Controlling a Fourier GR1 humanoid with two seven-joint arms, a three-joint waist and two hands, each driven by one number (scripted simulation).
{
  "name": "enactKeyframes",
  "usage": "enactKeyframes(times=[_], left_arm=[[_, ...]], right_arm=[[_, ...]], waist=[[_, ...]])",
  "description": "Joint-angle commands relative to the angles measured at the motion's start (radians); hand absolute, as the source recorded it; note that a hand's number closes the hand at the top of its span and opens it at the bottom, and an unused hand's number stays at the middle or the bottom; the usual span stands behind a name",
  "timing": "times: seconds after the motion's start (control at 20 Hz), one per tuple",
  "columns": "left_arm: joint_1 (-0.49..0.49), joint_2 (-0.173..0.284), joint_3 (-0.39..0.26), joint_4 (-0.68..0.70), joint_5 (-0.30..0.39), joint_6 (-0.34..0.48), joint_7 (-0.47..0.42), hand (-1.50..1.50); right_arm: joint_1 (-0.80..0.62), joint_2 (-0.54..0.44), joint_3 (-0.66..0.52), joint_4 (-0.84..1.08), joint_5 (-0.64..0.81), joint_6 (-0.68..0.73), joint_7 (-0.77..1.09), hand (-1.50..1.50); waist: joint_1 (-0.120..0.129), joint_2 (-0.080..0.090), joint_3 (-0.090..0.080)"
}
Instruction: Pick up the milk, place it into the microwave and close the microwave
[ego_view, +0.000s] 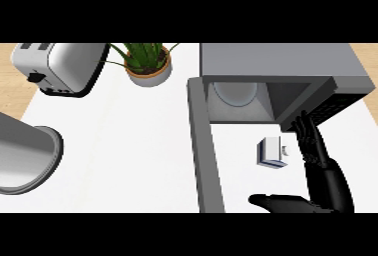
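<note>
My right hand (314, 145) is flat, fingers straight and apart, holding nothing. The milk (272, 152) stands just to its left, not touching. It looks like a small stiff carton, light I think; I would hold its two flat sides. Past my fingertips is the microwave (280, 65), with its door (204, 150) open beyond the milk. Nothing blocks me. Far left are a plant (148, 62) and toaster (59, 67).
</note>
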Motion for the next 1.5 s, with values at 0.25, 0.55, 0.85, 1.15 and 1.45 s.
enactKeyframes(times=[0.25, 0.55, 0.85, 1.15, 1.45], left_arm=[[0.072, -0.049, 0.007, -0.097, 0.065, -0.066, 0.042, -1.5], [0.013, -0.04, 0.072, -0.008, 0.06, -0.092, -0.011, -1.5], [0.048, -0.034, 0.122, -0.051, 0.138, -0.109, 0.028, -1.5], [0.077, -0.052, 0.131, -0.03, 0.143, -0.157, -0.004, -1.5], [0.056, -0.019, 0.205, -0.028, 0.218, -0.168, 0.022, -1.5]], right_arm=[[0.011, 0.002, -0.085, 0.264, -0.003, -0.018, -0.213, -1.5], [-0.076, -0.049, -0.191, 0.471, -0.059, 0.033, -0.308, -1.5], [-0.123, -0.098, -0.249, 0.735, -0.08, 0.109, -0.511, -1.5], [-0.234, -0.077, -0.243, 0.824, -0.052, 0.066, -0.511, -1.5], [-0.295, -0.041, -0.262, 1.082, 0.01, -0.038, -0.712, -1.5]], waist=[[0.001, 0.0, 0.0], [-0.001, 0.001, 0.0], [0.005, 0.001, 0.001], [0.004, 0.0, 0.0], [0.008, 0.001, 0.001]])
